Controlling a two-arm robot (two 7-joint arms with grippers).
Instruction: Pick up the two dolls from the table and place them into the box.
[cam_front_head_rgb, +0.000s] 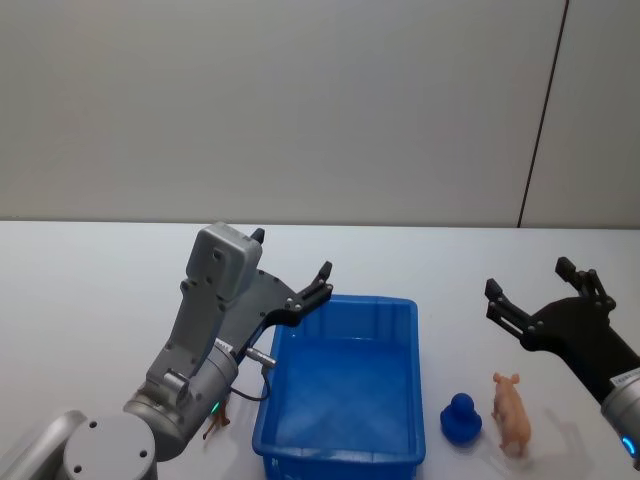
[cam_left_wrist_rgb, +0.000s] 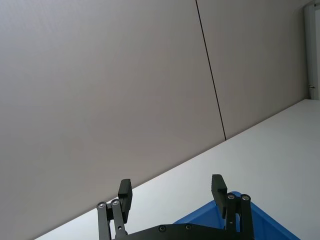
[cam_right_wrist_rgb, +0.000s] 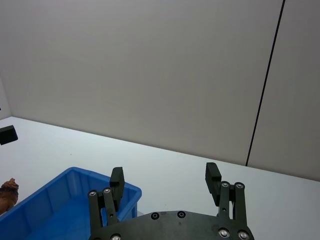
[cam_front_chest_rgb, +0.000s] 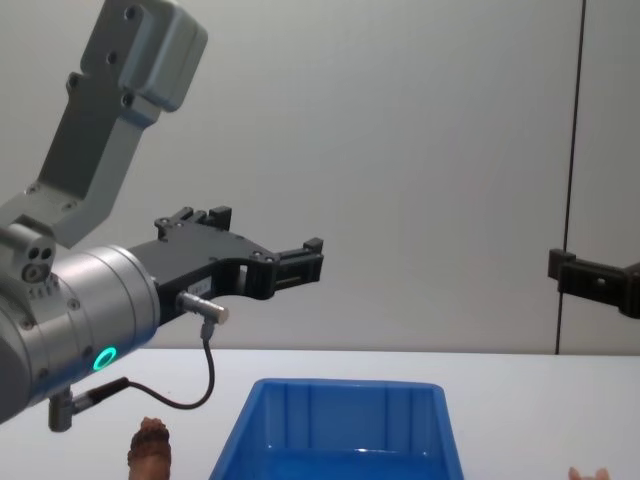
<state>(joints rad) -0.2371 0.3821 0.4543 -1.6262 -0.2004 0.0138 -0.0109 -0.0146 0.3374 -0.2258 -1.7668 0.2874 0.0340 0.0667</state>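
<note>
Nearest, the box (cam_front_head_rgb: 340, 461) sits on the white table (cam_front_head_rgb: 90, 290); it is bright blue, thick-rimmed and ribbed inside. Near its left wall stands the brown doll (cam_front_head_rgb: 216, 424), small and rough-textured. To the box's right, apart from it, sit the rounded blue doll (cam_front_head_rgb: 460, 419) and a pink pig (cam_front_head_rgb: 512, 413), close together. Farther back, the left gripper (cam_front_head_rgb: 292, 252) hangs over the box's far left corner, fingers spread wide. The right gripper (cam_front_head_rgb: 528, 276) hovers beyond the pig, also wide. Open table stretches behind to the wall (cam_front_head_rgb: 300, 100).
</note>
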